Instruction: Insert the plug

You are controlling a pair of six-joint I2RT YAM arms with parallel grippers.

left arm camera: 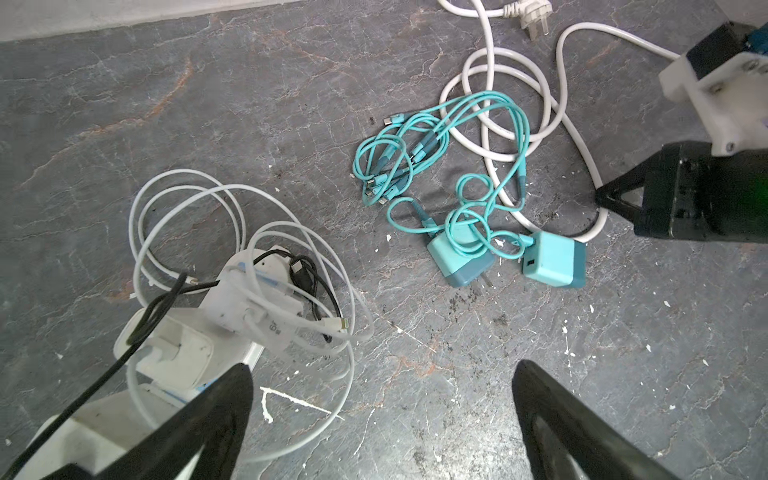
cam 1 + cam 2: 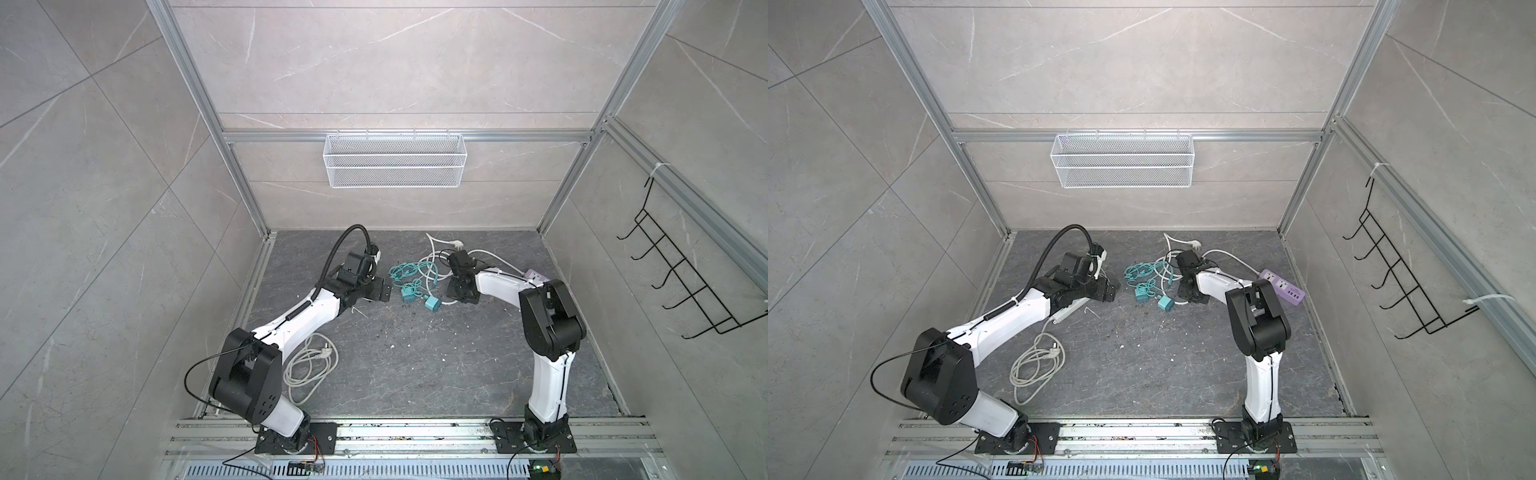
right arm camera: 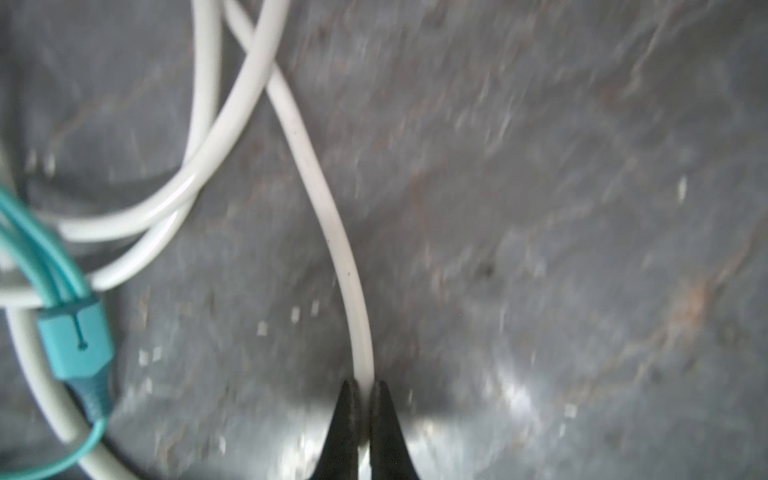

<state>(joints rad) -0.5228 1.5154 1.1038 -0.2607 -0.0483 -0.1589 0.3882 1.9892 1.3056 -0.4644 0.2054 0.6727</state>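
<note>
The white plug (image 2: 457, 243) lies on the dark floor at the back, prongs bare, also seen in the left wrist view (image 1: 536, 18). Its thick white cable (image 3: 320, 183) loops across the floor. My right gripper (image 3: 363, 386) is shut on this cable, low over the floor beside the teal chargers. In both top views the right gripper (image 2: 457, 293) points down there. A purple power strip (image 2: 1283, 289) lies to the right, behind the right arm. My left gripper (image 1: 382, 386) is open, with floor and a loop of thin white cord showing between its fingers.
Two teal chargers (image 1: 461, 259) (image 1: 552, 262) with tangled teal leads (image 1: 411, 145) lie mid-floor. A white power strip with white chargers and thin cords (image 1: 249, 299) sits under the left gripper. A grey coiled cord (image 2: 309, 365) lies by the left arm. A wire basket (image 2: 395, 160) hangs on the back wall.
</note>
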